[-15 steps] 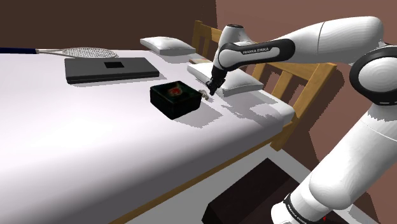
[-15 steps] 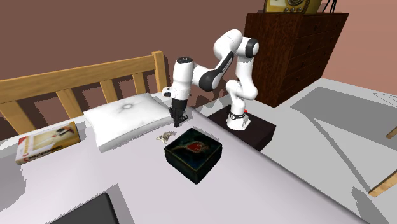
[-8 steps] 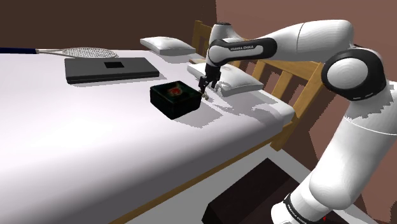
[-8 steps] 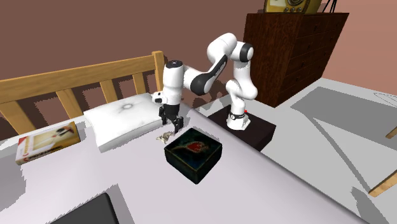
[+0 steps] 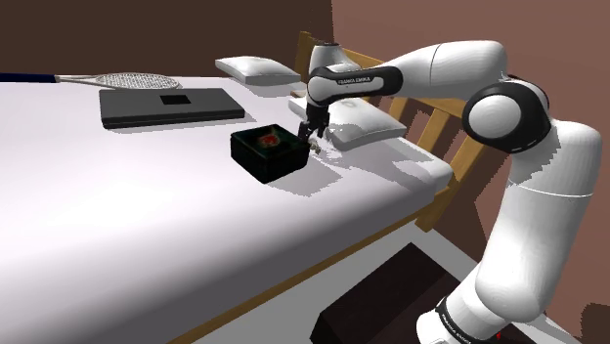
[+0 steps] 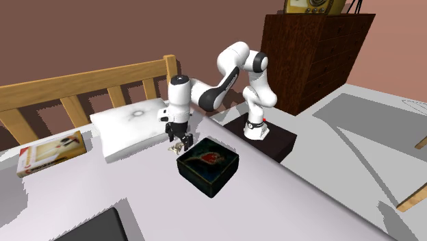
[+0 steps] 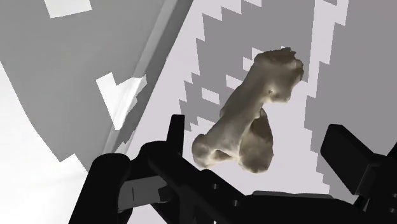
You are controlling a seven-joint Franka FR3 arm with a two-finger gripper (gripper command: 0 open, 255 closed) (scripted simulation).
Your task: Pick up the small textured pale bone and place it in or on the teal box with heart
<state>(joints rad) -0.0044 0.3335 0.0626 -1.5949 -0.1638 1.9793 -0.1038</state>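
The small pale, rough bone (image 7: 251, 121) lies on the white bed sheet, close beside the dark box (image 5: 269, 151) with a red heart figure on its lid (image 6: 208, 163). My gripper (image 7: 257, 143) is open and points down right over the bone, with one finger on either side and neither touching it. In the shoulder view the gripper (image 5: 311, 135) hangs just off the box's right corner, with the bone (image 5: 315, 148) under it. From the second exterior view the gripper (image 6: 179, 139) stands between the pillow and the box, above the bone (image 6: 176, 146).
A white pillow (image 5: 357, 122) lies just behind the gripper against the wooden headboard (image 5: 445, 127). A second pillow (image 5: 256, 68), a flat black case (image 5: 171, 106) and a racket (image 5: 122, 80) lie farther off. A book-like box (image 6: 51, 152) sits on the bed. A dark dresser (image 6: 321, 55) stands behind the stand.
The gripper is still open. It swung from over the pillow's edge toward the box and came down over the bone. The bone and box have not moved.
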